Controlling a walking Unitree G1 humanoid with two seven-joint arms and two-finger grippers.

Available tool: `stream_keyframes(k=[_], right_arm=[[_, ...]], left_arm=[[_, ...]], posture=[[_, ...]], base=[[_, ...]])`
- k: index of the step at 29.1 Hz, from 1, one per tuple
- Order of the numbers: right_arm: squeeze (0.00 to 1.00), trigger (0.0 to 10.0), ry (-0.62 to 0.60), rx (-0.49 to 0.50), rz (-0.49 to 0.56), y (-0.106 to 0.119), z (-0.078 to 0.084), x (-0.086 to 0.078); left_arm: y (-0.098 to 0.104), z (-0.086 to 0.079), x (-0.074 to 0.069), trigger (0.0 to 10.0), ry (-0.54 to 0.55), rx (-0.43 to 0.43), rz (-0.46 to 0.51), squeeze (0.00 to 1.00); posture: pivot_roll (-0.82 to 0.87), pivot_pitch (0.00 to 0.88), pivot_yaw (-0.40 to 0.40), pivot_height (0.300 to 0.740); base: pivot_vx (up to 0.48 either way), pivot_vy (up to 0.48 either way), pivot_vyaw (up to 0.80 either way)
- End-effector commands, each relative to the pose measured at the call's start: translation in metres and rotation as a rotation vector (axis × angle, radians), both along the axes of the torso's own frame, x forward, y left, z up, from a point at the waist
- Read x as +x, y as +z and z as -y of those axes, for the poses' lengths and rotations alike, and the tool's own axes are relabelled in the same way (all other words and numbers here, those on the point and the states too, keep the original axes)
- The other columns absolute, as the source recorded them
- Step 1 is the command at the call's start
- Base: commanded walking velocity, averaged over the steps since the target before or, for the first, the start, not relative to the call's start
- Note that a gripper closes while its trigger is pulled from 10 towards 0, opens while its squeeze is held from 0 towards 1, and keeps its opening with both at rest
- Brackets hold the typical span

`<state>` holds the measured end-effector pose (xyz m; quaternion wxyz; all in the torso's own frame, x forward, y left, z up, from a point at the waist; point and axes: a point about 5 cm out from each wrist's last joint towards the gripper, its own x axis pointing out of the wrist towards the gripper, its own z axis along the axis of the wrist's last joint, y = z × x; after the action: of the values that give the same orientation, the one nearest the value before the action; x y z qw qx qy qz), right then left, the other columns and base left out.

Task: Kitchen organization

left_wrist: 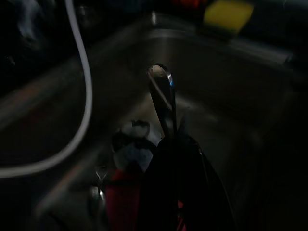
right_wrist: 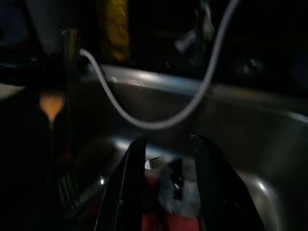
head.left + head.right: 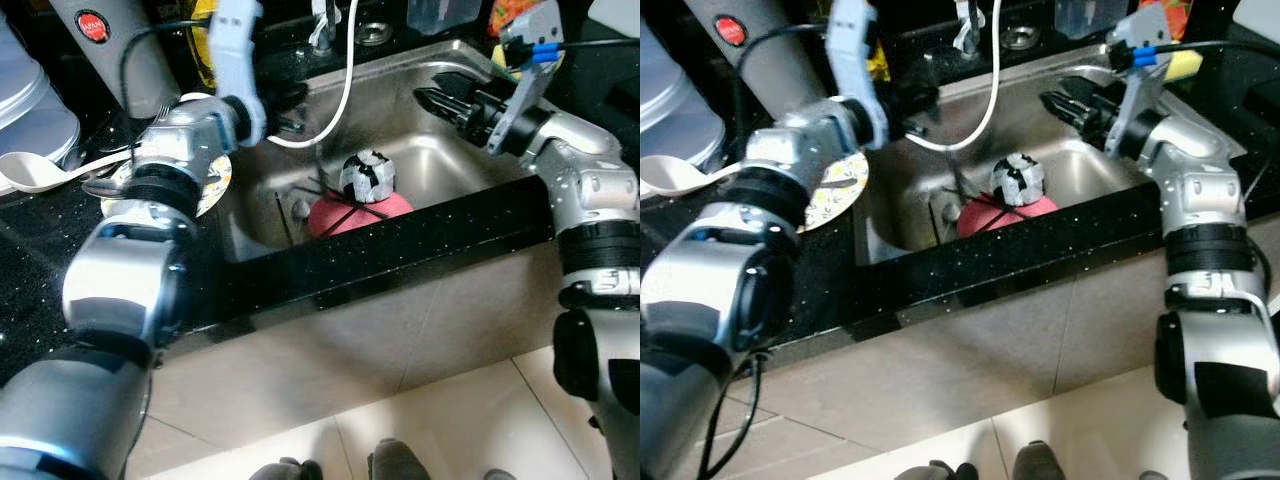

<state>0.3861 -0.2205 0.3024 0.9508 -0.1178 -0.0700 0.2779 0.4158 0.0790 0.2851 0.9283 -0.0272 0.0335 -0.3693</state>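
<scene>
A steel sink (image 3: 450, 165) holds an upturned pink bowl (image 3: 340, 217) with a black-and-white rounded object (image 3: 367, 176) on top of it. My left gripper (image 3: 293, 108) is at the sink's left rim, shut on a metal utensil handle (image 1: 162, 96) that sticks out past its fingertips. Over the sink's right side, my right gripper (image 3: 428, 98) hangs open with nothing between its fingers (image 2: 130, 163), pointing toward the bowl. A fork (image 2: 154, 162) lies in the basin beside the bowl.
A patterned plate (image 3: 214, 186) with cutlery rests on the black counter left of the sink, beside a white ladle (image 3: 35, 172). A white cable (image 3: 346, 90) droops over the sink. A yellow sponge (image 3: 1185, 65) lies at the back right. Dark sticks (image 3: 283, 215) lie in the basin.
</scene>
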Motion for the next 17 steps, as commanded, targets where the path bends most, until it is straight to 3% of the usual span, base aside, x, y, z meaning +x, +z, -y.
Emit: stream_keyframes(k=[1, 6, 13, 14, 17], right_arm=[[0.00, 10.0, -0.004, -0.030, -0.018, -0.001, -0.003, 0.003], [0.00, 10.0, -0.024, -0.047, -0.112, -0.006, -0.011, 0.014], [0.00, 10.0, -0.033, 0.044, -0.180, -0.006, -0.025, 0.023], [0.00, 10.0, -0.013, 0.047, -0.182, -0.006, -0.029, 0.024], [0.00, 10.0, 0.022, 0.021, -0.175, -0.007, -0.034, 0.024]], left_arm=[[-0.009, -0.002, 0.001, 10.0, 0.035, 0.053, -0.019, 0.00], [-0.025, 0.007, 0.001, 10.0, 0.050, 0.120, -0.048, 0.00], [-0.037, 0.015, -0.001, 10.0, 0.065, 0.224, -0.055, 0.00], [-0.040, 0.017, -0.001, 10.0, 0.072, 0.247, -0.055, 1.00], [-0.043, 0.018, -0.001, 10.0, 0.088, 0.264, -0.055, 1.00]], posture=[[-0.19, 0.141, 0.173, 0.740], [-0.19, 0.146, 0.172, 0.740], [-0.18, 0.143, 0.168, 0.740], [-0.18, 0.142, 0.168, 0.740], [-0.18, 0.139, 0.167, 0.740]], base=[[0.000, 0.000, 0.00], [0.000, 0.000, 0.00], [0.000, 0.000, 0.00], [0.000, 0.000, 0.00], [0.000, 0.000, 0.00]])
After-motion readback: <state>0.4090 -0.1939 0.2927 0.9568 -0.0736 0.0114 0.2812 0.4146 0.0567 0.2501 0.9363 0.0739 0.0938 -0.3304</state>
